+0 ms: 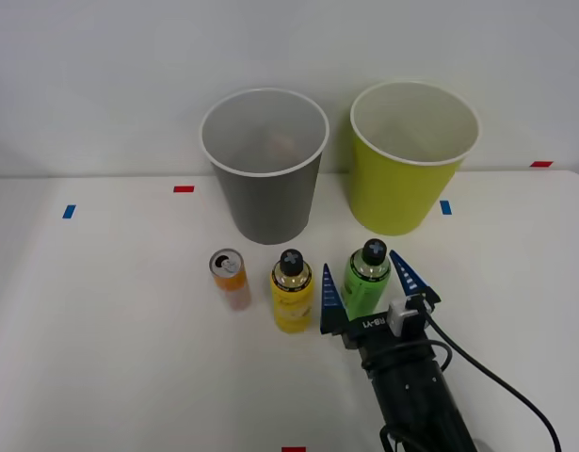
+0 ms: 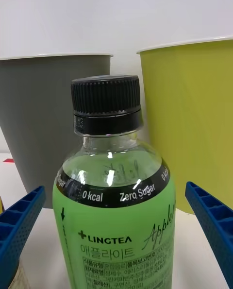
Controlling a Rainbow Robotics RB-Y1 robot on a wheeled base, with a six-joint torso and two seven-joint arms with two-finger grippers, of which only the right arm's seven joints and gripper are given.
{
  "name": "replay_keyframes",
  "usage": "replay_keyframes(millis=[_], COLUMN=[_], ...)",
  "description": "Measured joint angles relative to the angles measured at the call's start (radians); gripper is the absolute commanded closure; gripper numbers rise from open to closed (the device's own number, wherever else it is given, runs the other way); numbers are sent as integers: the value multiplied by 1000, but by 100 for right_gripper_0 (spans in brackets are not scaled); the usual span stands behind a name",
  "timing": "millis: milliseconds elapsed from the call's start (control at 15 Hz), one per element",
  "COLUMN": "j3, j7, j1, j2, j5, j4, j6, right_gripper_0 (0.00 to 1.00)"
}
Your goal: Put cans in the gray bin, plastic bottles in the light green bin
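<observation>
While the grasp is not yet made: each line below bears on closing well around the green bottle.
Claw: the right claw (image 1: 371,280) sits low and right of centre in the front view, spread wide, one blue finger (image 2: 18,223) on each side of the bottle, neither seeming to touch it.
Green bottle: the green bottle (image 1: 366,279) stands upright on the bench (image 1: 101,311), between the fingers, in front of the light green bin (image 1: 411,155).
Neighbours: the yellow bottle (image 1: 292,290) stands just beside the left finger; the orange can (image 1: 230,278) is further left.
Grip advice: close on the labelled body, not the black cap (image 2: 106,94), keeping the bottle centred.
Risk: the near finger could nudge the yellow bottle.
Gray bin: the gray bin (image 1: 265,165) stands upper centre, not this bottle's goal.
</observation>
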Motion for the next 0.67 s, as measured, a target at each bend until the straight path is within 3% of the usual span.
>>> replay_keyframes(millis=[133, 267, 667], j3=[-6, -11, -11], j7=[11, 22, 34], j1=[1, 1, 0], j2=[0, 0, -32], j5=[-3, -3, -10], j4=[0, 0, -8], j6=[0, 0, 0], right_gripper_0=[41, 55, 59])
